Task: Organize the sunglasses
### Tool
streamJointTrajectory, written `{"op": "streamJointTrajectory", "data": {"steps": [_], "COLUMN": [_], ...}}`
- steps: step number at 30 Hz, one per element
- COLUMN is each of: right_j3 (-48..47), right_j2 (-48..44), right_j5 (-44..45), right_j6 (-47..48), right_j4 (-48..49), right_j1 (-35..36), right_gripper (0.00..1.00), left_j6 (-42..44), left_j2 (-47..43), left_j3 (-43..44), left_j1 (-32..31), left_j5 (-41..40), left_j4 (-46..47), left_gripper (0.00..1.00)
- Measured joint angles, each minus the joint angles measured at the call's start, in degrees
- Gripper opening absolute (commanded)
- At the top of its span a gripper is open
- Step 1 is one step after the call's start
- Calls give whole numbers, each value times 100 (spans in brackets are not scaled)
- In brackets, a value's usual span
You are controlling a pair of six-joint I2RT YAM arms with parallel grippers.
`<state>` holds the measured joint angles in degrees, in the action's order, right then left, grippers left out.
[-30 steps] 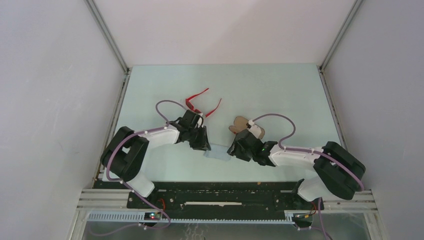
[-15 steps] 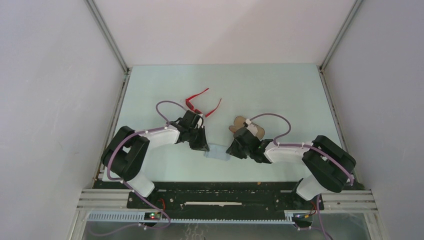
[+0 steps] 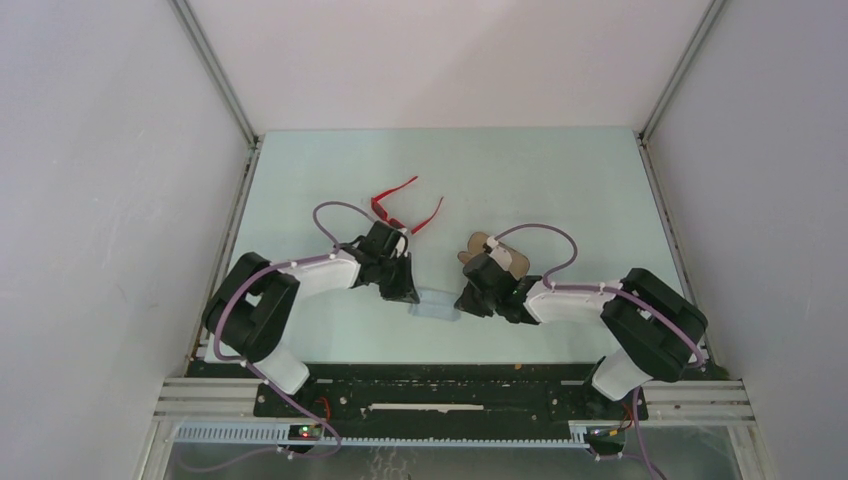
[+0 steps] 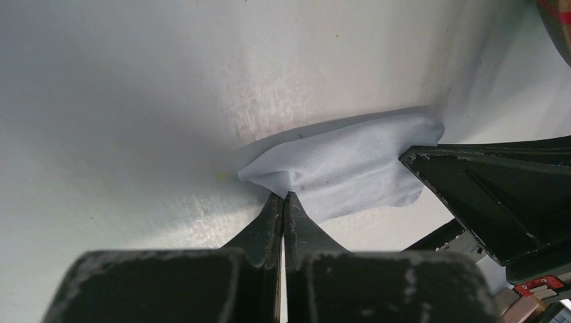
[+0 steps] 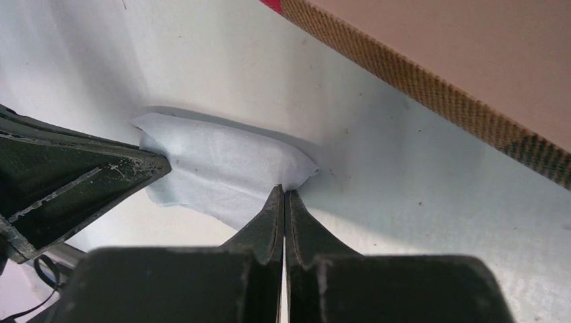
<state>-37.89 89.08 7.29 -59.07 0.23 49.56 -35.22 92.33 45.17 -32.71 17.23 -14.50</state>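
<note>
The red sunglasses (image 3: pixel 405 208) lie open on the table behind my left arm, seen only in the top view; neither gripper touches them. My left gripper (image 3: pixel 412 297) (image 4: pixel 283 196) is shut, pinching the left corner of the pale blue cloth (image 3: pixel 436 303) (image 4: pixel 350 161). Facing it, my right gripper (image 3: pixel 463 300) (image 5: pixel 283 190) is shut on the opposite corner of the cloth (image 5: pixel 222 161). The fabric puckers up at both pinch points. Each wrist view shows the other gripper's fingers at the far side of the cloth.
The brown plaid case (image 3: pixel 497 250) (image 5: pixel 458 60) lies just behind my right gripper, partly hidden by the wrist. White walls enclose the table at the left, right and back. The table (image 3: pixel 560 180) stretches behind the arms.
Both grippers have closed onto the cloth's corners. The right arm has drawn in toward the cloth, shifting slightly left; the left arm has hardly moved.
</note>
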Motion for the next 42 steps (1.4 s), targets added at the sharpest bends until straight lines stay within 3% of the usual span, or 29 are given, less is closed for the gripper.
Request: {"op": "streamJointTrajectory", "data": {"steps": [11,21,30,42], "right_j3": [-22,-22,-22,-22], "right_j2": [-577,-1502,-2096,-1849], "right_j5": [214,769,1137,1145], "right_j6": [192,479,754,807], "right_j4": [-439,-964,-1447,-1510], "right_j1": [35,-142,-754,-1161], "right_gripper": [0,0,0,0], "left_j6": [2,72,289,590], "left_j2": [-85,-33,997,2389], "left_j3": [79,1639,3167,4489], "left_j1": [-129,-466,-555,-612], "left_j5": [133,107,149,162], "left_j4": [-173,-592,-874,-1353], "left_gripper": [0,0,0,0]}}
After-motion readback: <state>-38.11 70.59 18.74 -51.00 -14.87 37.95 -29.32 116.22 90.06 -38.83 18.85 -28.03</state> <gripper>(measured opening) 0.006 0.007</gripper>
